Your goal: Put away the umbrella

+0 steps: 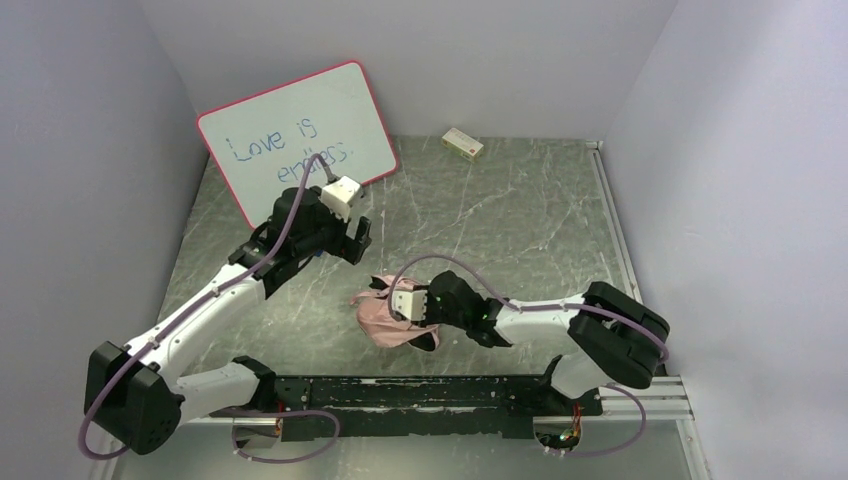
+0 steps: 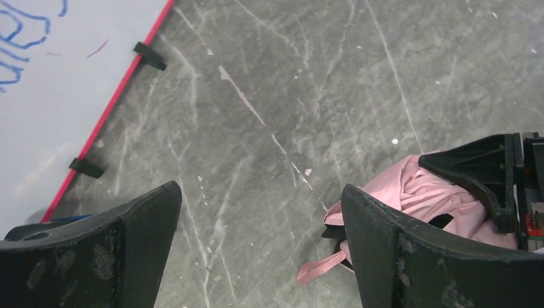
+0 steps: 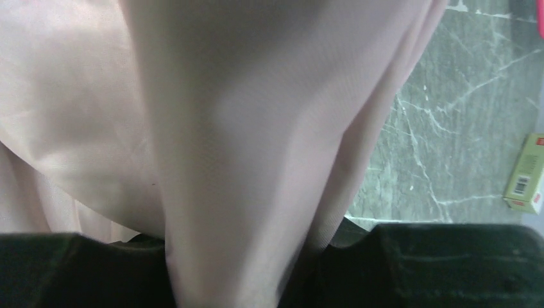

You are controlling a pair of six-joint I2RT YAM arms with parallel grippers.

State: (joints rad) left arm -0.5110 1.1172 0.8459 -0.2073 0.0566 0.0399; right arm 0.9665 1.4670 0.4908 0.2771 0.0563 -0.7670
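So, starting at the near edge of the table (image 1: 520, 230): the umbrella (image 1: 375, 320) sits there roughly mid-edge, as a rumpled pale pink bundle, not neatly rolled. The right gripper (image 1: 412, 318) is down on top of it. In its wrist view a fold of pink canopy runs between its fingers (image 3: 442, 266), so I'd say it's partly closed, pinching fabric rather than anything solid. A pink strap (image 2: 321, 266) trails out of the bundle onto the table.

A bit further in and to the left, the left gripper (image 1: 352, 240) hovers over bare table with its jaws as wide as they go and nothing in them.

Handling-wise, my guess is that it's light, but the canopy is soft and slick. A fabric-only pinch would likely just stretch or slip, and the thin ribs probably won't like being squeezed. The shaft or handle would be the better grab, but I can't pick either out under the cloth.

Over in the far left corner a pink-framed whiteboard (image 1: 300, 135) leans on the wall, and a small box (image 1: 462, 144) lies at the far edge.
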